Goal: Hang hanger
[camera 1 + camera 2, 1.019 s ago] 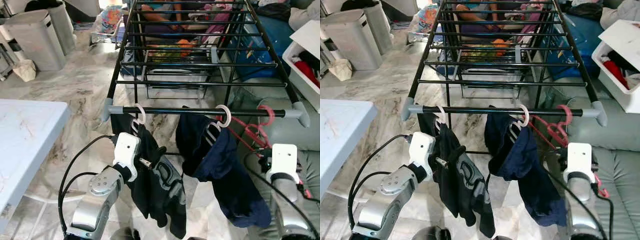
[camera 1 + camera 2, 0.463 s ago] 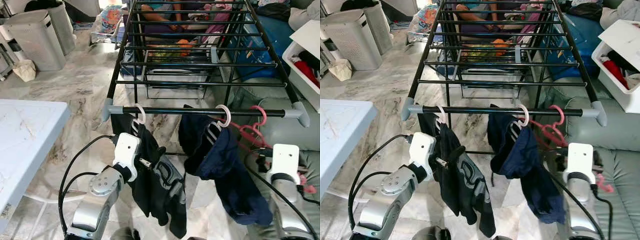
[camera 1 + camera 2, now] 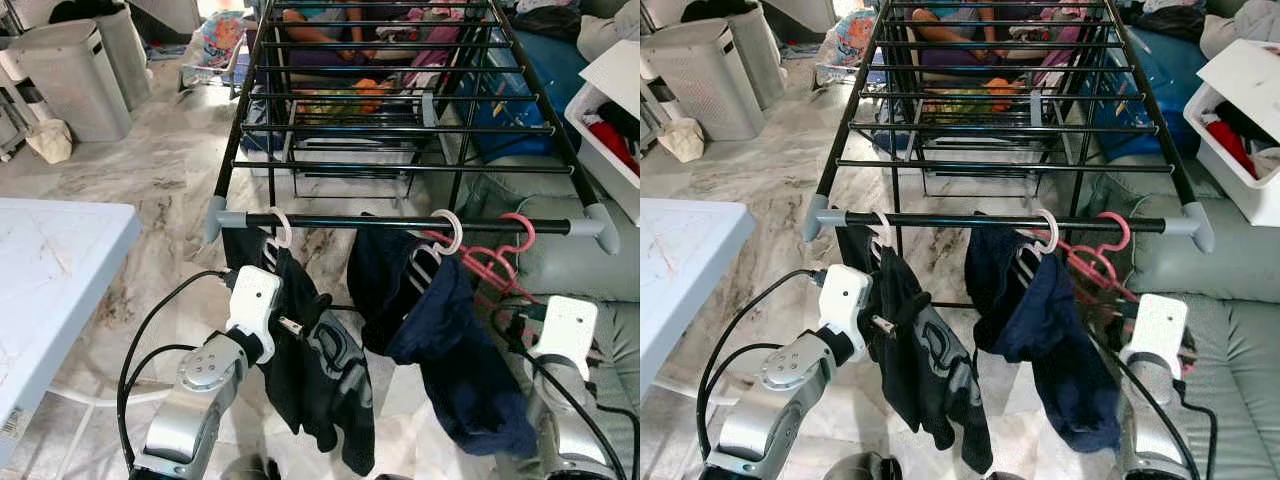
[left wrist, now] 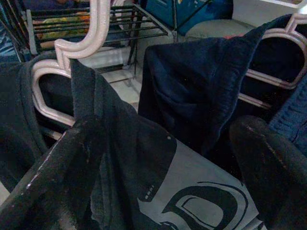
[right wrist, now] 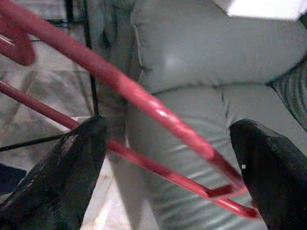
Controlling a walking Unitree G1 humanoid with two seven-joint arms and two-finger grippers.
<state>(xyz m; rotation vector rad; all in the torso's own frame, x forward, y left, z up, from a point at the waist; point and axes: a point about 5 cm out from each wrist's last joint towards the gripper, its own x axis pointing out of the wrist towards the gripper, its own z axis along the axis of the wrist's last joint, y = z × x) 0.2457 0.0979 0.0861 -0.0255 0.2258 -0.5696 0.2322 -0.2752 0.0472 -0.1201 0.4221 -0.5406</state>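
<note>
Fingers (image 5: 62, 177) of the right gripper (image 5: 168, 167) spread wide around the red hanger (image 5: 144, 103) hooked on the rack bar (image 3: 400, 222).

Rack (image 3: 400, 130) ahead, three hangers on its near rail (image 3: 400, 222).
On the rail, left to right: shirt (image 3: 310, 380), shorts (image 3: 450, 370), bare hanger (image 3: 495, 262). The left gripper (image 4: 158, 191) sits before the shirt; the right gripper (image 5: 168, 158) straddles the bare hanger. Surface (image 3: 50, 270) lies left, sofa (image 3: 1230, 300) right, bins (image 3: 75, 75) far left behind.
</note>
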